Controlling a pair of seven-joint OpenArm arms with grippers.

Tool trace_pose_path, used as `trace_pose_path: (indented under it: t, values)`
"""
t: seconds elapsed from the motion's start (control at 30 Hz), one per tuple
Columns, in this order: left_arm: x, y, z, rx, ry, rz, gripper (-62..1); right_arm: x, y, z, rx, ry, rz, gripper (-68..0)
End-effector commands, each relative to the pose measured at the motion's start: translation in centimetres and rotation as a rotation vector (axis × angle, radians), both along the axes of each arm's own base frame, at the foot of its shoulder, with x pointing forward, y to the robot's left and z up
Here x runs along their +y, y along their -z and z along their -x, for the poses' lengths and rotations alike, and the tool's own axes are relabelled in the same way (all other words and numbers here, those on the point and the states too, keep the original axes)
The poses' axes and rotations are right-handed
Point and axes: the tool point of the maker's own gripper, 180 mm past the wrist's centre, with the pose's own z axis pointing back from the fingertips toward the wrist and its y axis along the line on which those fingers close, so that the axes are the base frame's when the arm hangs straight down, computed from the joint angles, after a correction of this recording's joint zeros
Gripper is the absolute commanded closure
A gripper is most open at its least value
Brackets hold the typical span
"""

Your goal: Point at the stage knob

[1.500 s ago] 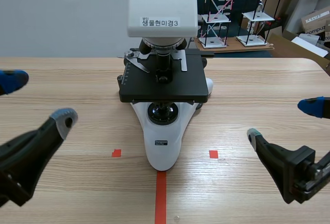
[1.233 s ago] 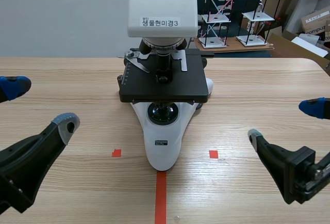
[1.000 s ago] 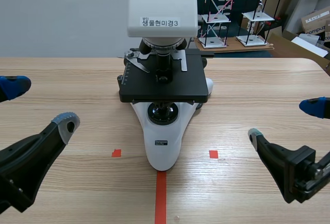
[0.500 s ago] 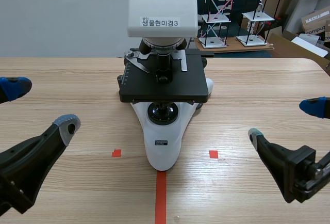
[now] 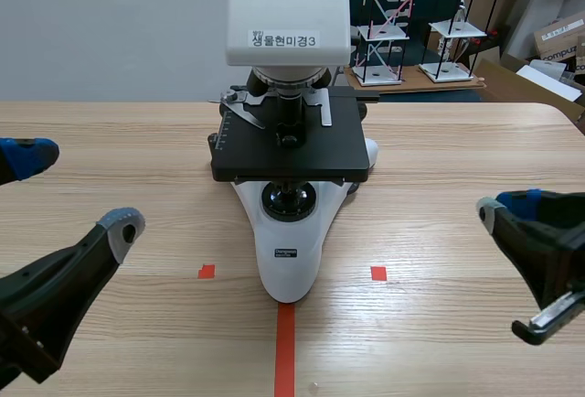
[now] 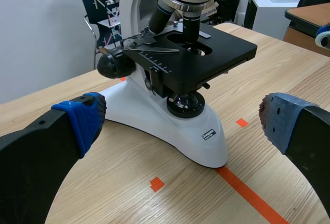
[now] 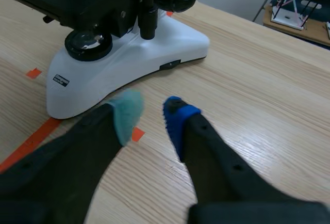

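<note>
1. Wooden table (image 5: 457,141) carries a microscope (image 5: 289,232), centred.
2. Stage knob (image 7: 148,21): a slim black stacked stalk, hanging under the stage (image 5: 291,161) at the microscope's 3 o'clock side.
3. I see my right gripper (image 7: 152,109) at 4 o'clock, almost clenched, narrow gap, empty.
4. Left gripper (image 6: 179,116), 8 o'clock, released wide.

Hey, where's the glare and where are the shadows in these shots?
Scene view: the microscope head is lit almost flat white, and the stage casts shade on the base below it. Left wrist view: even light, no strong glare. Right wrist view: pale sheen streaks the table beside the right claw.
</note>
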Motion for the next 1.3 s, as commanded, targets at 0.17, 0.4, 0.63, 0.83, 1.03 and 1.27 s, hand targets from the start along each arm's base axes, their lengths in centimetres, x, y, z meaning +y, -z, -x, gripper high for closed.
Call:
trace_pose_path:
  t: [0.17, 0.4, 0.63, 0.83, 1.03, 1.27]
  values:
    - [-0.1, -1.1, -0.2, -0.033, -0.001, 0.023, -62.3, -0.5, 1.0, -2.6, -0.102, 0.006, -0.101, -3.2]
    - [-0.1, -1.1, -0.2, -0.033, -0.001, 0.023, -62.3, 0.8, 2.6, -5.6, -0.132, -0.038, -0.153, -1.7]
    - [-0.1, -1.1, -0.2, -0.033, -0.001, 0.022, -62.3, 2.8, 2.7, -8.3, -0.18, -0.096, -0.195, -1.7]
    - [-0.1, -1.1, -0.2, -0.034, -0.001, 0.022, -62.3, 4.3, 3.6, -10.0, -0.166, -0.107, -0.209, -1.7]
    - [-0.1, -1.1, -0.2, -0.034, -0.001, 0.022, -62.3, 5.0, 4.1, -10.6, -0.161, -0.113, -0.22, -1.7]
    - [-0.1, -1.1, -0.2, -0.033, -0.001, 0.022, -62.3, 5.1, 3.9, -10.7, -0.171, -0.115, -0.227, -1.7]
